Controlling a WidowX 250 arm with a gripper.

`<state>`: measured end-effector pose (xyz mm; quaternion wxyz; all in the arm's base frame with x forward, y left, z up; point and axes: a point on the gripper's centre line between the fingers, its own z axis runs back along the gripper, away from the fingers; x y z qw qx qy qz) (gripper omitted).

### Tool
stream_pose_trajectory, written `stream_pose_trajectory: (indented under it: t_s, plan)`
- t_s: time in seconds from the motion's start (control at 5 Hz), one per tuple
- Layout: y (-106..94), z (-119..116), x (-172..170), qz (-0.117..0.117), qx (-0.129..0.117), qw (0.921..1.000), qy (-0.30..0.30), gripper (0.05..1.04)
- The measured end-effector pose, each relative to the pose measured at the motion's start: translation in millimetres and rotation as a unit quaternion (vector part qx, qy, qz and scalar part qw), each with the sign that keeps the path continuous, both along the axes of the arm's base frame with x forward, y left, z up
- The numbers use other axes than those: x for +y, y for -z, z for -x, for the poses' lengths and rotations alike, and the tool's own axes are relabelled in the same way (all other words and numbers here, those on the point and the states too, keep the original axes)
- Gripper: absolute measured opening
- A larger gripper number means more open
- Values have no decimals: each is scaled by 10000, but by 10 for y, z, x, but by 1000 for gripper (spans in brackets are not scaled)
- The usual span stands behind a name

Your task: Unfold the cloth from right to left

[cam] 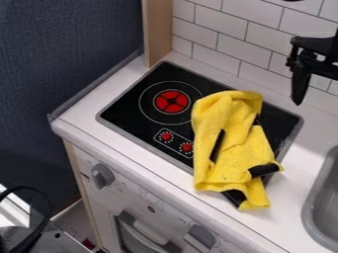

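Yellow cloth (241, 148) lay crumpled across the 4 o'clock side of the black stovetop (125, 111), nowhere near flat. A long, thick fold ran down its 9 o'clock side, the top was bunched into a rounded hump, and the bottom ended in a ragged corner that spilled past the hob's rim onto the white table (89, 118). A short black band (264, 169) crossed it at its 4 o'clock edge. Dark slits showed between the folds; whether they were stove or more black trim, I couldn't tell.

The claw (301, 81) hung at 1 o'clock from the cloth, apart from it, in front of the white tiled wall (228, 49). I couldn't tell whether it was released or clenched.

At 10 o'clock from the cloth was a red burner (172, 101); two red-centred dials (166, 136) sat close by at 9. The grey sink (312, 207) lay near at 4 o'clock, a wooden post (157, 32) stood at 11, and a grey knob (102, 175) stuck out from the front panel at 8.
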<state>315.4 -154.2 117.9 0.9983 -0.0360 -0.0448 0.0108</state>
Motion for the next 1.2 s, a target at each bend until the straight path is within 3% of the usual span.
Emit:
stream_pose_trajectory:
  t_s: [0.4, 0.6, 0.8, 1.2]
  plan:
    - [213, 20, 142, -96, 226, 9995, -183, 1004]
    - [355, 22, 392, -114, 301, 9981, -529, 1004]
    - [369, -57, 670, -147, 296, 9956, -871, 1004]
    - [729, -171, 1182, -142, 566, 9865, -1530, 1004]
